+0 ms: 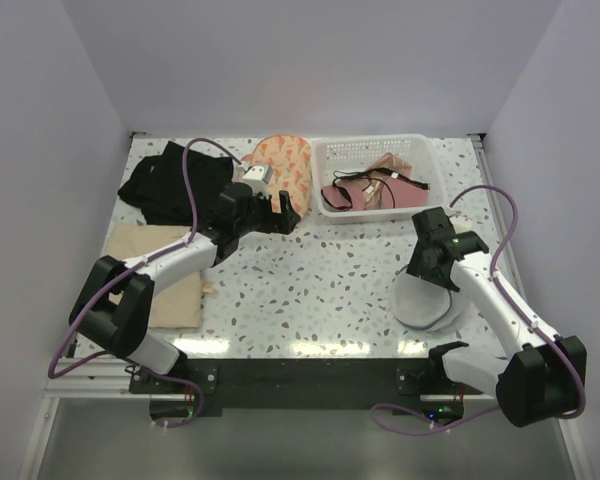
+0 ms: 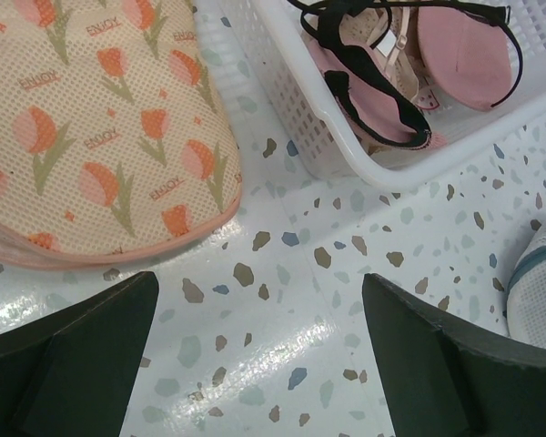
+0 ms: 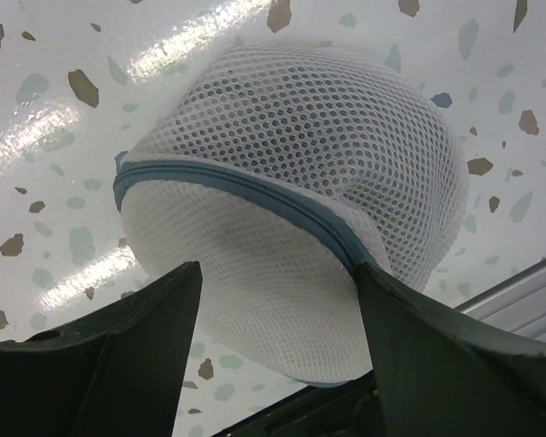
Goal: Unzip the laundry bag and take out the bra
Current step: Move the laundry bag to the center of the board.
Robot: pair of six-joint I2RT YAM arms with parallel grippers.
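Right side of the desk (image 1: 320, 285) is where it matters — the white mesh laundry bag (image 3: 291, 173) sits near the front edge, domed up. The right fingers (image 1: 425, 272) hang directly over it, spread apart with the bag between them, gripping nothing that I can see. The blue zipper (image 3: 227, 185) runs across the bag in one closed line; where to grab it I can't make out from here. So the unzipping isn't started, by the look of it, and the bra is presumably inside — the mesh hides it. Over on the other side, the left fingers (image 1: 283, 212) are wide open and empty. They hover above the desk just beside a tulip-print mesh bag (image 2: 91, 127) and near a white basket (image 2: 282, 118) of bras (image 2: 455, 55). Everything's left: catch the zipper, run it open, pull the bra out.
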